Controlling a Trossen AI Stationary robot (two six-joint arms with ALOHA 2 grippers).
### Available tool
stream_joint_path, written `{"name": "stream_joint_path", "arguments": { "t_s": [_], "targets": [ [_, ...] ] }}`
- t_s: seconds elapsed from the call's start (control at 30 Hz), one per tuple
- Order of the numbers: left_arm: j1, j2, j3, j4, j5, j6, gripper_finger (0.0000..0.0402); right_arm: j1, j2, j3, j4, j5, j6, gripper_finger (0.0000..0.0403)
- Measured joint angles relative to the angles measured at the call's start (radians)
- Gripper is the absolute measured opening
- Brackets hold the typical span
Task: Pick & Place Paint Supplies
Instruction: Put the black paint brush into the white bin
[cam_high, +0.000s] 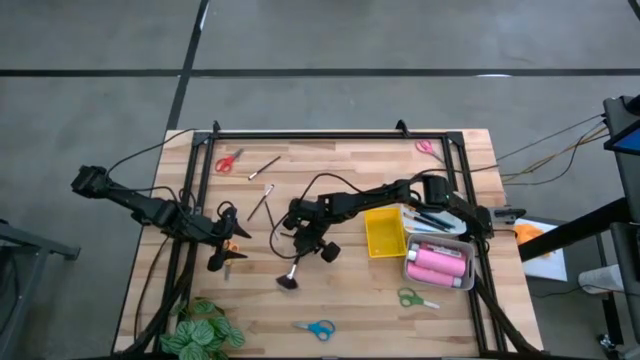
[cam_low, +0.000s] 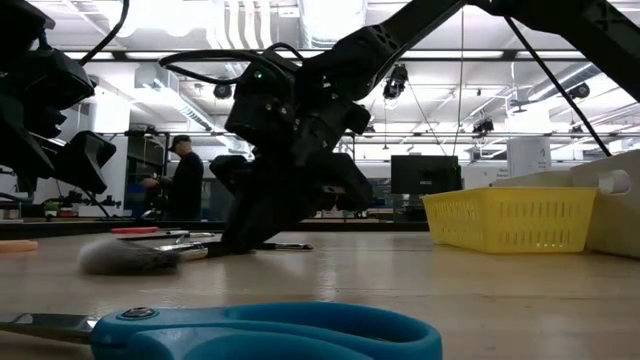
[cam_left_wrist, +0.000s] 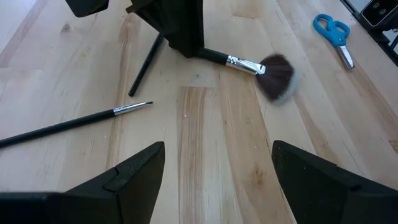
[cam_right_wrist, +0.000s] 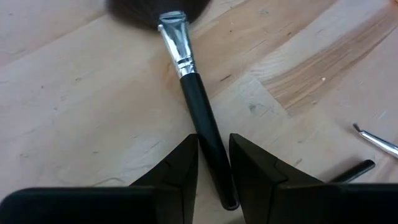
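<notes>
The fluffy black brush (cam_high: 289, 282) lies mid-table, its bristles (cam_left_wrist: 278, 74) on the wood, and my right gripper (cam_high: 300, 252) is part open around its handle. Thin brushes (cam_left_wrist: 74, 121) (cam_high: 263, 168) lie loose on the wood near it. Pink bottles (cam_high: 438, 264) lie in the white tray (cam_high: 470, 282). Scissors lie scattered: red (cam_high: 228, 161), pink (cam_high: 427, 147), green (cam_high: 417, 298) and blue (cam_high: 316, 328). My left gripper (cam_left_wrist: 217, 168) waits open at the table's left (cam_high: 225, 255), holding nothing. My right gripper has the brush's black handle near its free end (cam_right_wrist: 214, 163) loose between its two fingers (cam_right_wrist: 180, 171). It comes slanting down from above and from the table's right. The brush lies low, its bristle end (cam_low: 120, 256) resting on the table.
A yellow tray (cam_high: 385, 232) stands right of centre beside the white one. A leafy plant (cam_high: 203, 328) sits at the near left corner. A black frame (cam_high: 330, 134) rims the table. A person (cam_low: 183, 180) stands in the room behind.
</notes>
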Motion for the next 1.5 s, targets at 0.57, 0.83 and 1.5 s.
{"name": "stream_joint_path", "arguments": {
  "t_s": [0.57, 0.83, 1.5],
  "targets": [
    [0.000, 0.000, 0.000, 0.000, 0.000, 0.000, 0.0300, 0.014, -0.004, -0.014, -0.021, 0.057, -0.003, 0.0053],
    [0.000, 0.000, 0.000, 0.000, 0.000, 0.000, 0.0300, 0.014, -0.003, -0.014, -0.020, 0.057, 0.024, 0.0043],
    [0.000, 0.000, 0.000, 0.000, 0.000, 0.000, 0.0300, 0.015, -0.003, -0.016, -0.021, 0.058, 0.027, 0.0034]
  ]
}}
